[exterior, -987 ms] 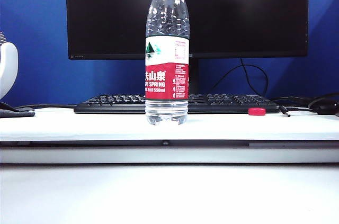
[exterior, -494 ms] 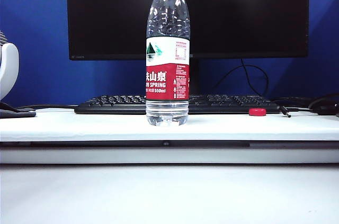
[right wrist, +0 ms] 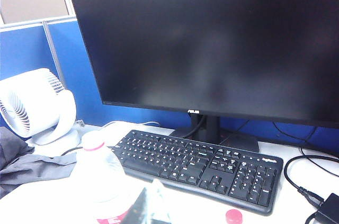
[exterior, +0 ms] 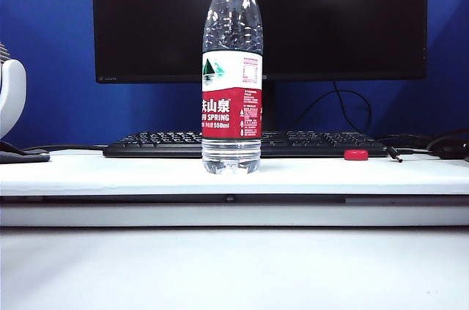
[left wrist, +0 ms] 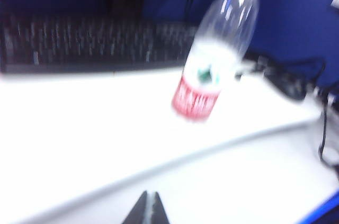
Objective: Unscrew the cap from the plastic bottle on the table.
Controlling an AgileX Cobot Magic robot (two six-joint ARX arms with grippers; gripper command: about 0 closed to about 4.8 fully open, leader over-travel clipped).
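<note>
The plastic bottle (exterior: 231,112) stood upright near the middle of the table (exterior: 88,171), just in front of the keyboard (exterior: 315,143). Its neck was open above the thin red ring. The cap (exterior: 356,155) lay loose on the table well to the right, against the keyboard's near edge, so the unscrewing looked finished. The left gripper (left wrist: 148,209) had its jaws pressed together and empty, low over the table's near side, with the bottle well ahead of the tips and clearly apart from them. The right gripper (right wrist: 152,203) showed only as a blur at the edge of its own camera's picture. Its jaws were taken as closed and held nothing visible, with the bottle's shoulder close beside them and the cap farther off to the right. Neither gripper appeared in the exterior view. The chief risk seemed to be the tall, light bottle: any sideways sweep of the right arm so close to it could tip it over, and with the neck open whatever water remained could run toward the keyboard. A brush against the small cap could also send it rolling off the table's right end or among the cables there.
</note>
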